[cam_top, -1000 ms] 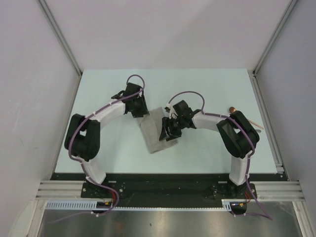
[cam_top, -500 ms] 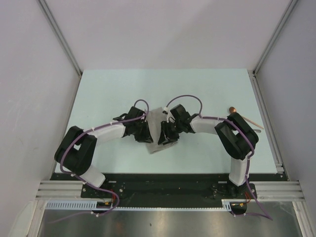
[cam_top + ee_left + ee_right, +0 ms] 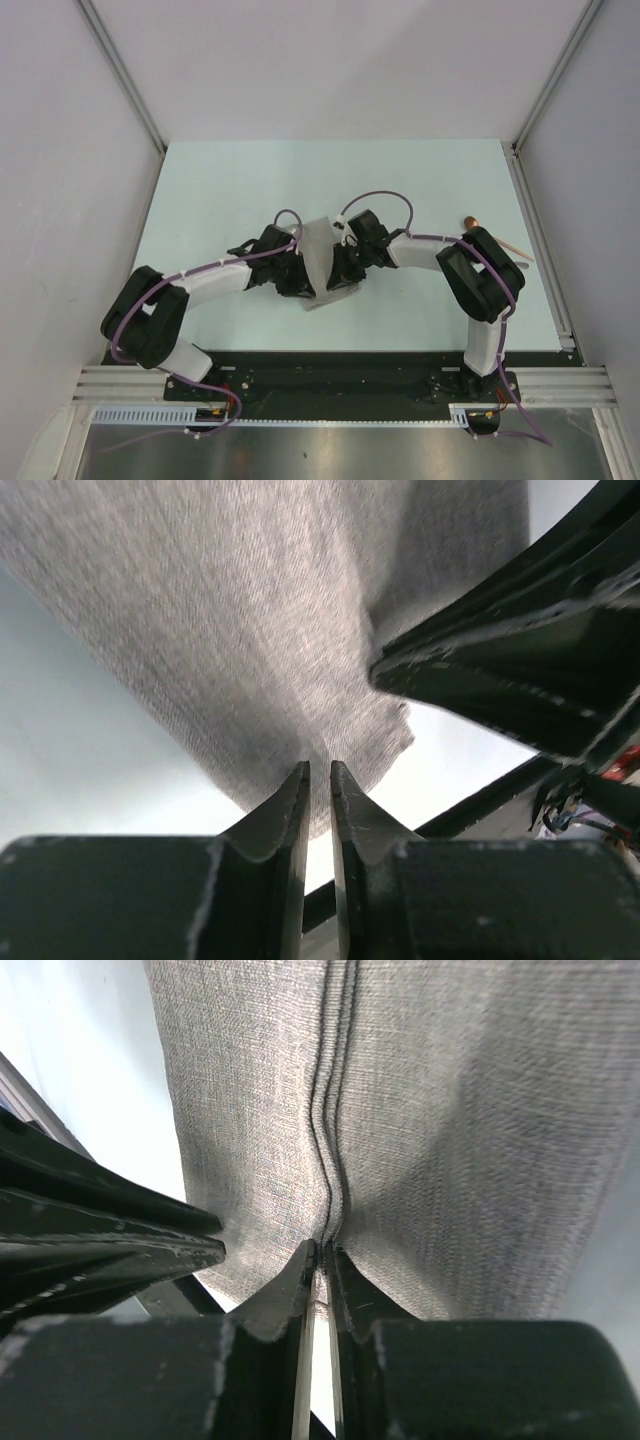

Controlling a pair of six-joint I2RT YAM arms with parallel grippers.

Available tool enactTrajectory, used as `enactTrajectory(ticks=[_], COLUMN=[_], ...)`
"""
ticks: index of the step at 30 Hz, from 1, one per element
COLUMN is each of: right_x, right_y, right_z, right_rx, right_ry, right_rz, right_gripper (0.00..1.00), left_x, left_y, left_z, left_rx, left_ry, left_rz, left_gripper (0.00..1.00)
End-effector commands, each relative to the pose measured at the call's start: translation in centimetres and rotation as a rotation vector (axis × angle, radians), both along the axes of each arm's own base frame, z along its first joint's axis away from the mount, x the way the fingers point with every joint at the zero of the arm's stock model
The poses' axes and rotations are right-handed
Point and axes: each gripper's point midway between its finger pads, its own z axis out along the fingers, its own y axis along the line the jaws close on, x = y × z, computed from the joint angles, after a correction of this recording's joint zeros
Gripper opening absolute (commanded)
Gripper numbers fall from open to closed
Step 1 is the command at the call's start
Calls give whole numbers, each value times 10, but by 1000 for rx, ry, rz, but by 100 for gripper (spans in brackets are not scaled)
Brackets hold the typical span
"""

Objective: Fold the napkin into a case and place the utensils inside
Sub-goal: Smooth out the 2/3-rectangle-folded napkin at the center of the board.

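Note:
The grey-beige napkin (image 3: 320, 252) lies folded into a narrow strip at the table's middle, between both grippers. My right gripper (image 3: 341, 272) is shut on a raised lengthwise fold of the napkin (image 3: 400, 1110), which bunches at the fingertips (image 3: 304, 1260). My left gripper (image 3: 299, 277) is shut, its tips over the napkin's near corner (image 3: 250, 650); I see no cloth pinched between them. The copper spoon (image 3: 471, 221) lies at the right, its handle partly hidden behind the right arm. The silvery utensil is partly in view.
The pale table (image 3: 220, 190) is walled by white panels on three sides. The right arm's elbow (image 3: 480, 270) stands over the spoon's handle. The black base rail (image 3: 320, 365) runs along the near edge.
My left gripper has swung from the napkin's far end down to its near left edge. The right gripper has closed and shifted slightly; the napkin now looks narrower.

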Motion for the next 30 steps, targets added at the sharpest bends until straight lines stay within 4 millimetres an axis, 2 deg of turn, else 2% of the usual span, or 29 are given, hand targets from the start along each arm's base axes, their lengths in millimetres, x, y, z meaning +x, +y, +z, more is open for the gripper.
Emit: enactTrajectory(ticks=[1, 4, 7, 8, 11, 13, 17, 20, 25, 27, 29, 30], right_x=[16, 14, 15, 15, 20, 21, 15, 2, -18, -22, -24, -25], right_y=[3, 6, 6, 3, -1, -1, 2, 12, 23, 23, 19, 16], right_z=[15, 14, 20, 21, 39, 51, 64, 66, 47, 38, 28, 21], right_rx=[39, 46, 43, 21, -12, -13, 11, 46, 87, 87, 75, 64], right_ry=[-56, -46, -60, -65, -132, -164, -164, -141, -76, -52, -43, -32], right_rz=[-10, 3, 7, -2, -6, 1, 10, 38, 62, 63, 55, 53], right_gripper=[10, 12, 19, 25, 31, 34, 36, 36, 33, 32, 32, 31], left_x=[-4, -7, -10, -10, -12, -13, -5, 4, 0, -6, -21, -25], left_y=[-8, -8, -6, -5, 0, 0, 1, -3, -1, -2, -1, -8], left_z=[14, 8, -2, -8, -23, -26, -12, 15, 28, 22, 4, 3], left_rx=[-55, -42, -28, -16, 17, 26, 42, 19, 5, -7, -17, -61], left_ry=[-24, -14, -2, 5, 23, 22, -17, -67, -66, -46, 21, 45], left_rz=[-1, -7, -6, -2, -2, -10, -9, -3, 9, 5, -5, -12], left_gripper=[18, 17, 17, 17, 15, 14, 14, 19, 22, 21, 20, 18])
